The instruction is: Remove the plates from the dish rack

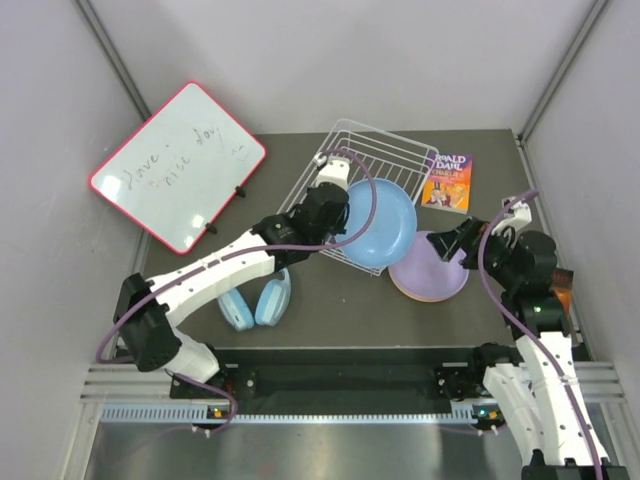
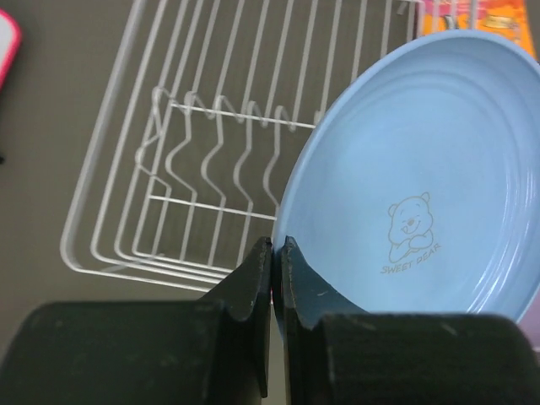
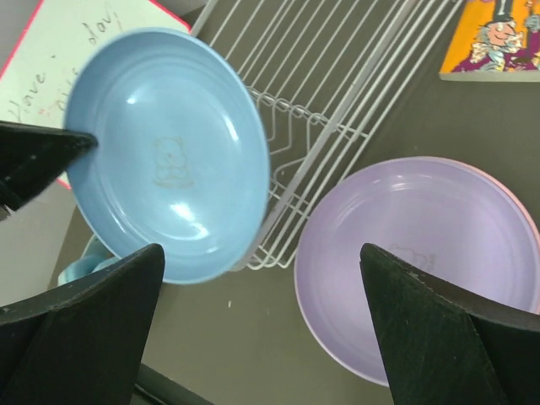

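My left gripper [image 1: 337, 197] [image 2: 277, 245] is shut on the left rim of the blue plate [image 1: 380, 226] [image 2: 422, 169], holding it tilted over the near corner of the white wire dish rack [image 1: 372, 157] [image 2: 194, 152]. The visible part of the rack holds no plate. The blue plate [image 3: 169, 152] and rack [image 3: 337, 84] also show in the right wrist view. A purple plate [image 1: 430, 265] [image 3: 422, 253] lies flat on the table right of the rack, with a pinkish rim showing under it. My right gripper [image 1: 455, 242] [image 3: 260, 251] is open and empty above the purple plate.
A red-framed whiteboard [image 1: 180, 165] leans at the back left. Light blue headphones [image 1: 255, 303] lie under my left arm. A Roald Dahl book [image 1: 447, 182] [image 3: 498, 38] lies right of the rack. Grey walls close in on both sides.
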Robot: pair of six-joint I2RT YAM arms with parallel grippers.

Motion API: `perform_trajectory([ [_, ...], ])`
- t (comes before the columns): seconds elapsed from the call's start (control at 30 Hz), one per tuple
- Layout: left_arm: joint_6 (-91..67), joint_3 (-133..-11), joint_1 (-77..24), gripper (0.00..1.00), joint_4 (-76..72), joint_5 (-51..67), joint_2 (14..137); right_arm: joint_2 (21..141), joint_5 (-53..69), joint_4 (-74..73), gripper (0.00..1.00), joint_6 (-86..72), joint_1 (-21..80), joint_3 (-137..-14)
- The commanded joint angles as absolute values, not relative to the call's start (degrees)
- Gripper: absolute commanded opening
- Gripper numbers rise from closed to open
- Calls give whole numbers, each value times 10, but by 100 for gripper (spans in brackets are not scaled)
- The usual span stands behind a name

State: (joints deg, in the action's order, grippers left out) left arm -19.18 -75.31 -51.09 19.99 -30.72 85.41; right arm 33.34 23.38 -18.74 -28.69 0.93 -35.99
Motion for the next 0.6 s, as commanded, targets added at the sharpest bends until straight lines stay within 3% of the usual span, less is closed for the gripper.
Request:
perform_trajectory([
  [0.0, -234, -766, -532, 0, 171, -265, 846, 341, 263, -136, 100, -307, 4, -354],
  [0.27, -241, -770, -578, 0, 157, -213, 847, 363, 269, -111, 95, -313, 5, -332],
  [0.37, -243, -765, -583, 0, 137, -173, 843, 369, 274, -100, 84, -314, 6, -320],
  [0.43, -243, -764, -583, 0, 125, -162, 840, 374, 277, -93, 60, -314, 6, -312],
  [0.47, -242, -764, -584, 0, 126, -166, 840, 377, 279, -96, 32, -314, 6, -311],
  [0.53, -240, -762, -584, 0, 127, -178, 839, 378, 268, -110, 6, -304, 6, -319],
  [0.57, -236, -758, -584, 4, 128, -188, 838, 374, 245, -131, 0, -301, 6, -323],
])
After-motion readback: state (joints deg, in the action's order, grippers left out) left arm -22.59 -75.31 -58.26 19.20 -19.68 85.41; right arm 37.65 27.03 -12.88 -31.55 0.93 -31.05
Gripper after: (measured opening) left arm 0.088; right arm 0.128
